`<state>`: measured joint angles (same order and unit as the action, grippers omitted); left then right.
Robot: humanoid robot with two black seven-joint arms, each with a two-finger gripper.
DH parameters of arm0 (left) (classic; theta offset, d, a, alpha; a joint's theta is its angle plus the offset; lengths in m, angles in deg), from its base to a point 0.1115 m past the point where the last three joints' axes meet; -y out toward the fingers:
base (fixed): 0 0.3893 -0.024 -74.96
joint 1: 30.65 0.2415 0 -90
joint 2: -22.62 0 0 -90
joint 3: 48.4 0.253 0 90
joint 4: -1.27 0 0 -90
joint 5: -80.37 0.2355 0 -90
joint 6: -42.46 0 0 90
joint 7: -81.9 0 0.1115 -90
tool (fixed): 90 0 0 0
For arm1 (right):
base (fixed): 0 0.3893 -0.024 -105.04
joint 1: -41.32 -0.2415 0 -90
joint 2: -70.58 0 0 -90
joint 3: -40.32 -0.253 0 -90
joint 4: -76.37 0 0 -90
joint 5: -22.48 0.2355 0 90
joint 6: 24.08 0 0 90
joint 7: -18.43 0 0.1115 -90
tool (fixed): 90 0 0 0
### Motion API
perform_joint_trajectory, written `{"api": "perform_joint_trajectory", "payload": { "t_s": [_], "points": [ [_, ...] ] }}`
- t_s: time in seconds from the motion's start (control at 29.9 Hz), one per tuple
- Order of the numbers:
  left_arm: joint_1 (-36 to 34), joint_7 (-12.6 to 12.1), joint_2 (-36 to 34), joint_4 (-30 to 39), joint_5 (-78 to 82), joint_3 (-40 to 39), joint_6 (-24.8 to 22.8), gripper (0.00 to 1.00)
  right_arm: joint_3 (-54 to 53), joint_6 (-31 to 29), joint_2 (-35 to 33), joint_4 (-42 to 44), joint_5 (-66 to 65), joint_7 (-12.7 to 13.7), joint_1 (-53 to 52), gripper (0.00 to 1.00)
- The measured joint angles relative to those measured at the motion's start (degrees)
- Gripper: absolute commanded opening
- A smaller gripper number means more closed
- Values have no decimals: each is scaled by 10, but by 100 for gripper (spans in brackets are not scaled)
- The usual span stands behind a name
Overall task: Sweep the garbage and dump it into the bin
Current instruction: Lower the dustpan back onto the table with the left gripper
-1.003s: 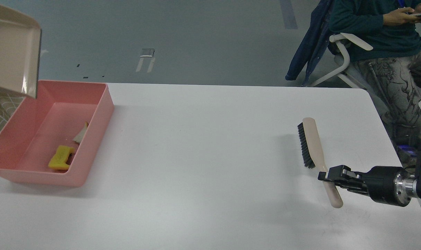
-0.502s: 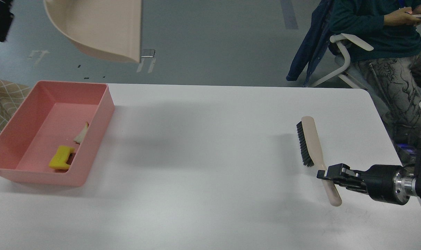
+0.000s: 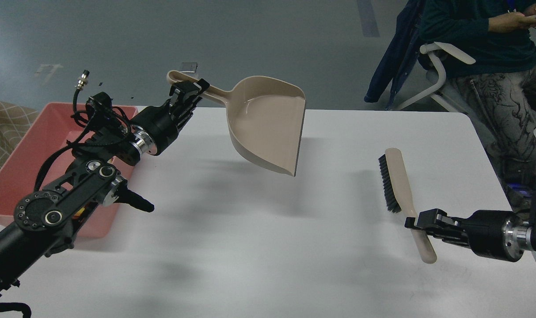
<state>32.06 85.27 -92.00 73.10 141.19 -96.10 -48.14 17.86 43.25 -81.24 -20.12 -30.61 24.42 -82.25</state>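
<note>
Pink bin (image 3: pixel 11 176) sits at the far left of the white table (image 3: pixel 250 247), now partly hidden behind the left arm, which has swung across it since half a second ago. The garbage that lay in the bin's near right corner earlier is covered by the arm, apart from a sliver of yellow by the arm's joint. Right of the bin, the left gripper (image 3: pixel 189 92) is clamped on the handle of the beige dustpan (image 3: pixel 268 121). The dustpan has come down from above the bin's far side and hangs over the table's middle, well right of the bin, mouth tilted downward and empty. Far right of the bin, the beige black-bristled brush (image 3: pixel 398 185) is unchanged, the right gripper (image 3: pixel 416 223) closed on its handle.
</note>
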Motion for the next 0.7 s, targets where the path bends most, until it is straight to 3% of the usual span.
{"api": "perform_joint_trajectory", "payload": {
  "t_s": [0.7],
  "points": [
    [38,11,54,-65,-2,32,26,0,2,0,2,-2,0,1,3,0]
  ]
}}
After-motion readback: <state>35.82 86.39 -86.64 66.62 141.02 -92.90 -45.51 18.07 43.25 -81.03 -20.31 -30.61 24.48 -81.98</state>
